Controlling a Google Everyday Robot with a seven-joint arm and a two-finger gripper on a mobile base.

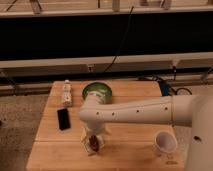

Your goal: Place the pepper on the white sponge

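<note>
looks like the placing step: end effector (93, 144) is low over the near-left of the surface (130, 150), closed on the reddish pepper (93, 146), right at the white sponge (100, 141). next it just needs to let go cleanly.

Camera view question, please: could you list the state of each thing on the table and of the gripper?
gripper: low over the table's front, at the pepper.
pepper: between the fingers, on the white sponge.
white sponge: flat, under the gripper.
green bowl: upright.
white cup: upright.
bottle: lying down.
black phone: flat.
</note>
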